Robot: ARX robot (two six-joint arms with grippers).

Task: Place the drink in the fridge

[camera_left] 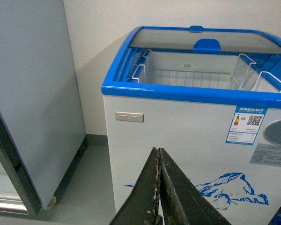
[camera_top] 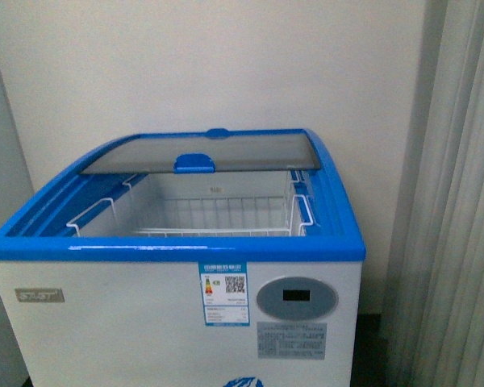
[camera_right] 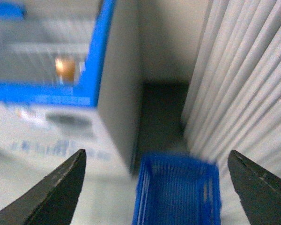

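Note:
The fridge (camera_top: pixel 177 250) is a white chest freezer with a blue top rim, right in front of me. Its curved glass lid (camera_top: pixel 218 153) is slid back, and a white wire basket (camera_top: pixel 218 218) shows inside the open top. The fridge also shows in the left wrist view (camera_left: pixel 178 91) and, blurred, in the right wrist view (camera_right: pixel 117 93). My left gripper (camera_left: pixel 158 151) is shut and empty, low in front of the fridge's front wall. My right gripper (camera_right: pixel 157 154) is open and empty, above a blue basket. The drink is not clearly in view; a small blurred amber spot (camera_right: pixel 64 69) shows at the fridge's open top.
A blue plastic basket (camera_right: pixel 178 192) stands on the floor at the fridge's right corner, beside a pale curtain (camera_top: pixel 460 201). A tall grey-white cabinet (camera_left: pixel 33 93) stands to the fridge's left. A wall is behind the fridge. Neither arm shows in the front view.

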